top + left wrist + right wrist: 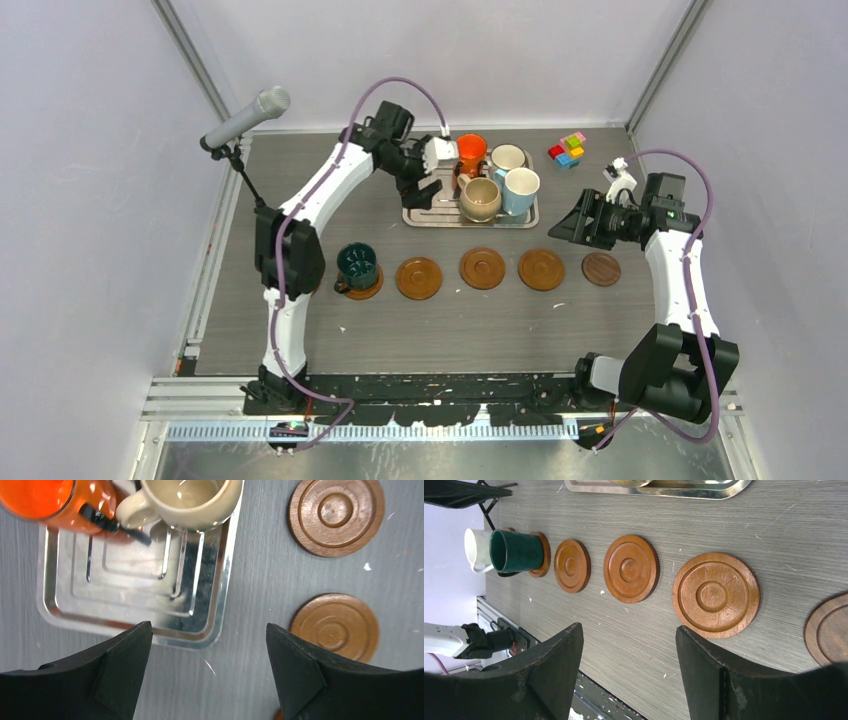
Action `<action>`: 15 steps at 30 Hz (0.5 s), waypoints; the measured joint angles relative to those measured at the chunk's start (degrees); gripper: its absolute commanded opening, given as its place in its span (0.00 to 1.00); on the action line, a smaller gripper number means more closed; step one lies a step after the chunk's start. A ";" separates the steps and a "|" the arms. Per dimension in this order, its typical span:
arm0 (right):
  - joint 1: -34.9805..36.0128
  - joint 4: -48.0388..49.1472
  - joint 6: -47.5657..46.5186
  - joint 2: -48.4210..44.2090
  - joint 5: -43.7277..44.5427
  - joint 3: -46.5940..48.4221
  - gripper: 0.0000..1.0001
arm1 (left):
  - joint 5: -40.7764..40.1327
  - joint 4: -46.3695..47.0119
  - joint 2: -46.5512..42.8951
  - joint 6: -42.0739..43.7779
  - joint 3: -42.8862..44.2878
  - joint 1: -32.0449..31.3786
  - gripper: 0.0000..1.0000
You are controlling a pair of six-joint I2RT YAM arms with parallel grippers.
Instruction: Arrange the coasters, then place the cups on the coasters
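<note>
Coasters: six in all, round brown wooden discs with ringed centres. They lie in one row across the middle of the table, spaced apart. The rightmost, a dark coaster, is smaller than the rest.

Cups: six in all.
- Dark green mug: one, upright on the second coaster from the left.
- Whitish mug: one, just beyond the green one, seen only in the right wrist view. What it stands on cannot be told.

Right gripper: one, hanging above the table to the right of the tray, behind the right end of the row. Its fingers are spread with nothing between them.

Silver tray: one, rectangular, beyond the row, carrying four mugs.
- Beige mug and light blue mug: just beside each other on the nearer side.
- Orange mug and pale mug: on the far side.

Left gripper: one, over the tray's bare left end, beside the orange mug. Its fingers are parted wide and empty.

Coloured blocks: one small cluster at the far right of the table.

Microphone: one, on a stand at the far left corner.
</note>
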 measured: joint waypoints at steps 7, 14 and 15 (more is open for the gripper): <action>0.00 -0.28 -0.59 -0.17 -0.35 -0.48 0.73 | -0.48 -1.09 6.38 16.76 3.96 -3.04 0.80; 0.00 -0.68 -1.01 -0.17 -0.81 -0.68 0.73 | -0.74 0.09 9.38 25.77 6.19 -4.11 0.84; 0.00 -0.70 -1.05 -0.17 -0.85 -0.70 0.73 | -0.81 0.33 9.42 26.71 6.01 -4.11 0.84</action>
